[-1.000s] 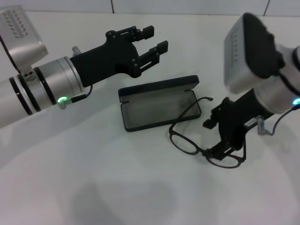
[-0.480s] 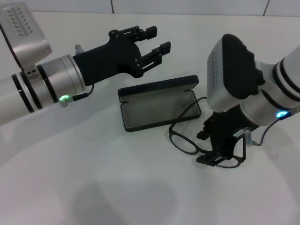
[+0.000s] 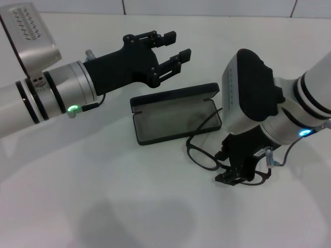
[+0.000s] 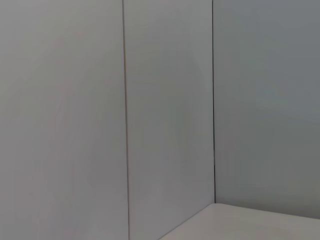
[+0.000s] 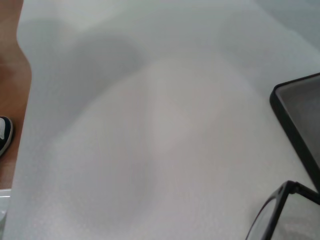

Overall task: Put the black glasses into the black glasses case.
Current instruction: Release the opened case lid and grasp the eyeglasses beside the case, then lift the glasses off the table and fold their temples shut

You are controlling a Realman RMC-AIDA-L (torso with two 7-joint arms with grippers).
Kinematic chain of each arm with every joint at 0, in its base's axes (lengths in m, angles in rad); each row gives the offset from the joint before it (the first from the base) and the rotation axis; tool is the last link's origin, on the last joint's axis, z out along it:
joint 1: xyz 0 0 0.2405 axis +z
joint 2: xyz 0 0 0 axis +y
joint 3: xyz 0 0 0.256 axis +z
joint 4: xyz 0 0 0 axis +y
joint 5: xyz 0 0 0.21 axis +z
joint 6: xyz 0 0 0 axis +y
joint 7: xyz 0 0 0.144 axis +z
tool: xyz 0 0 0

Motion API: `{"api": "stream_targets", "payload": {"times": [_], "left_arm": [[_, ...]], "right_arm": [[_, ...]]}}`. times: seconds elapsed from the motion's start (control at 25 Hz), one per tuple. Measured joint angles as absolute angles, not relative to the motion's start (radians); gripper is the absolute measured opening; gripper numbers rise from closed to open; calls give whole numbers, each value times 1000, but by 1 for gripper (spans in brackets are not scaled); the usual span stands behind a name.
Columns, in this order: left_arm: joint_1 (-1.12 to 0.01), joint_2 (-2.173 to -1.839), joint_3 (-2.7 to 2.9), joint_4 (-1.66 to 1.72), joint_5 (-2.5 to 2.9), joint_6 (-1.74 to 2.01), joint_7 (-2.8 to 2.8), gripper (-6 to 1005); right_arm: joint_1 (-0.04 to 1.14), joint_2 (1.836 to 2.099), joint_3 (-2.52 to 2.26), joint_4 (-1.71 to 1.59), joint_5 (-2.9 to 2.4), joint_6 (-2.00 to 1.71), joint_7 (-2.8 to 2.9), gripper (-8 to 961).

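Here the thin black-framed glasses [image 3: 207, 155] lie lower right, long axis running down-right from the open black oblong case [image 3: 176, 118]; right gripper [image 3: 239, 168] grip unclear, left gripper [image 3: 174, 47] spread apart.

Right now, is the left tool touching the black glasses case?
Apart. The head view shows the left tool open, held above and behind the open black glasses case, with bare table showing between them.

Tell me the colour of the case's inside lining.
Grey, inside the open black case; clearest in the head view.
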State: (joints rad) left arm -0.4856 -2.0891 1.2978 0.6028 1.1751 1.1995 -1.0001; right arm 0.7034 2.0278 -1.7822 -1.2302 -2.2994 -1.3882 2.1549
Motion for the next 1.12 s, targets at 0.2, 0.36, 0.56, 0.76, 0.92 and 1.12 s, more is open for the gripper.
{"api": "stream_targets", "payload": {"times": [0.2, 0.36, 0.56, 0.76, 0.92, 1.12], "left_arm": [[-484, -2089, 1298, 603, 1175, 1199, -1000, 490], [-484, -2089, 1301, 603, 1175, 1200, -1000, 491], [-481, -2089, 1304, 603, 1175, 1200, -1000, 491], [-478, -2089, 1300, 603, 1175, 1200, -1003, 492], [-473, -2088, 1297, 603, 1170, 1207, -1015, 492], [-465, -2088, 1295, 611, 1161, 1226, -1042, 492]], "right_arm": [[704, 2028, -1783, -1230, -2300, -1389, 2155, 466], [702, 2028, -1784, -1230, -2300, -1388, 2155, 347], [701, 2028, -1784, -1230, -2299, -1388, 2155, 221], [701, 2025, -1773, -1227, -2299, -1399, 2155, 115], [676, 2018, -1705, -1275, -2299, -1452, 2140, 115], [586, 2018, -1498, -1389, -2265, -1563, 2048, 114]]}}
